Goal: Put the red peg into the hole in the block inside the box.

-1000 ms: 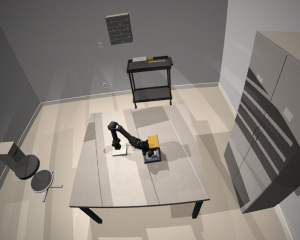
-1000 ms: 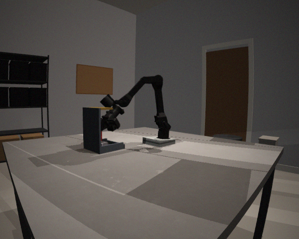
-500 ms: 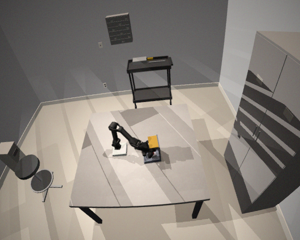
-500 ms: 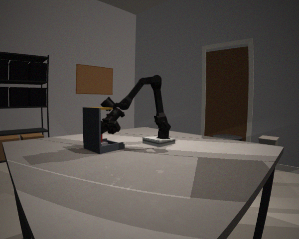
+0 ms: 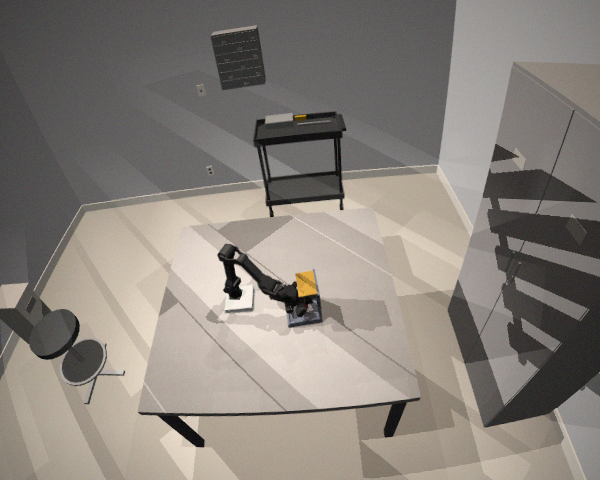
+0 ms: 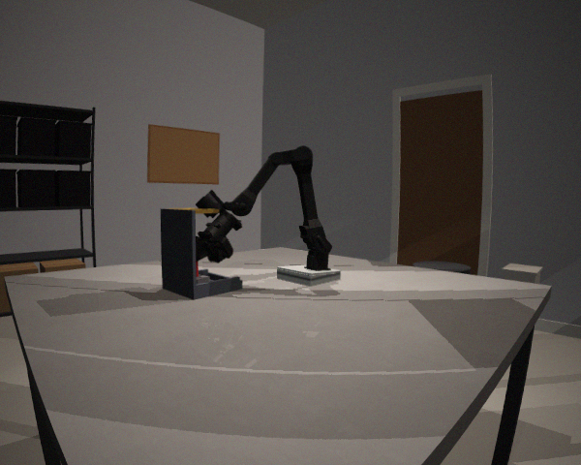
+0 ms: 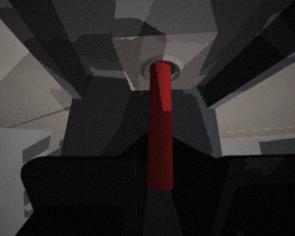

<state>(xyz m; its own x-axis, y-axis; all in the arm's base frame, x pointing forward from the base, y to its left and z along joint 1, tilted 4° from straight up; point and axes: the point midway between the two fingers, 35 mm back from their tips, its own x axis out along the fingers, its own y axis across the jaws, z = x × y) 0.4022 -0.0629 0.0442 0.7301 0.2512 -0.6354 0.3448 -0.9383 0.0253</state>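
My gripper (image 5: 303, 308) (image 6: 198, 254) (image 7: 154, 138) is shut on the red peg (image 7: 160, 133) (image 6: 197, 268), low inside the dark blue-grey box (image 5: 305, 323) (image 6: 177, 250) (image 7: 88, 123) and below the level of the yellow roof (image 5: 306, 283) (image 6: 186, 209). In the wrist view the peg's far end lies within the ring of the hole in the light grey block (image 7: 194, 51). How deep it sits in the hole cannot be told. In the exterior view the peg looks upright beside the box's back wall, which hides part of it.
The box's side walls flank the gripper in the wrist view. The roof overhangs from the back wall, with the arm's wrist parts close to its front edge. The arm's white base (image 5: 246, 304) (image 6: 308, 274) stands beside the box on the table (image 5: 269, 366) (image 6: 330, 340).
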